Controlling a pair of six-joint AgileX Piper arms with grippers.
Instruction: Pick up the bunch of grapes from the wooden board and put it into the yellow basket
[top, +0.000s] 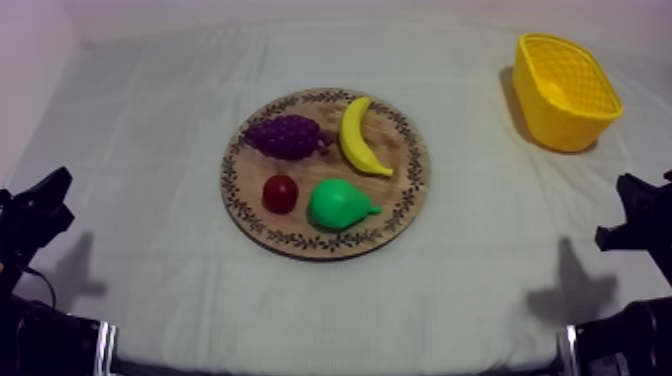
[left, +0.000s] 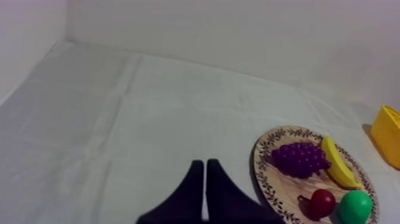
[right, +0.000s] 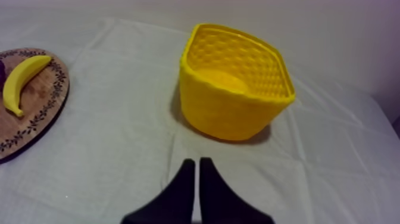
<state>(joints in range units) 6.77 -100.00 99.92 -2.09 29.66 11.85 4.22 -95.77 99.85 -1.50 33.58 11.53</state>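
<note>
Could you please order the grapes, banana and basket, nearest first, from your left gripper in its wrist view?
From the left gripper:
1. Grapes, on the board.
2. Banana, just behind the grapes.
3. Basket, beyond the board.

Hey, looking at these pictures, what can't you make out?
Right wrist view: the round wooden board with patterned rim is cut by the picture's edge beyond the yellow banana.
Left wrist view: the yellow basket is cut by the edge, its inside hidden; the green pear is cut too.
Top view: whether the purple bunch of grapes touches the banana is unclear.
</note>
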